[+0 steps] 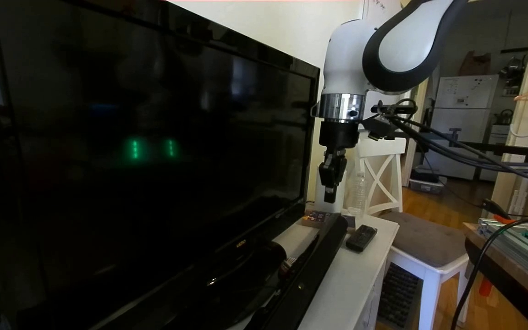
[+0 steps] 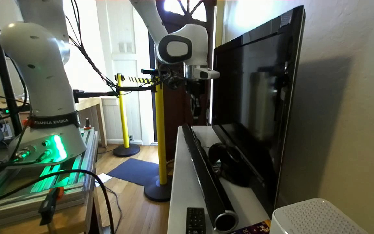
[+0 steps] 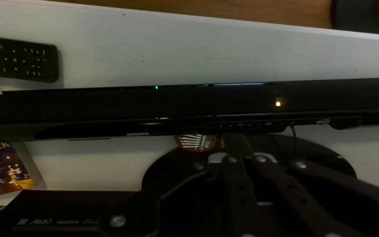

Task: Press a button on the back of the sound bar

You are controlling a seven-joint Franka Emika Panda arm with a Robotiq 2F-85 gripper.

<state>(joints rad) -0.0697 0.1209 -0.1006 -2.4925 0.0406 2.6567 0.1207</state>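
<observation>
Robotiq gripper (image 3: 237,140) hangs by the back of the sound bar (image 3: 94,105)

Closest in the wrist view, the gripper's fingers (image 3: 232,144) meet in one slim tip with nothing between them, presumably because a small button calls for a narrow poker rather than a grasp. In both exterior views that tip appears above the bar, not touching it. In the wrist view it lines up just beside the rear edge, near a strip of tiny white marks (image 3: 245,125) too small to read; these are probably the buttons, so the next move calls for lowering the tip there and pushing.

The sound bar stands on the white cabinet (image 2: 183,182) in front of the Vizio TV (image 1: 177,137), likely so that its sound goes out unblocked. Behind it the TV's stand base (image 3: 311,150) fills part of the gap, and the fingers could bump it. The remote control (image 3: 18,59) lies on the bar's front side, perhaps for easy reach.

The bar is long, low and black, with a dull face, a glossy band along the rear, a silvery ring around its end cap (image 2: 226,221) and a single amber light (image 3: 278,104).
</observation>
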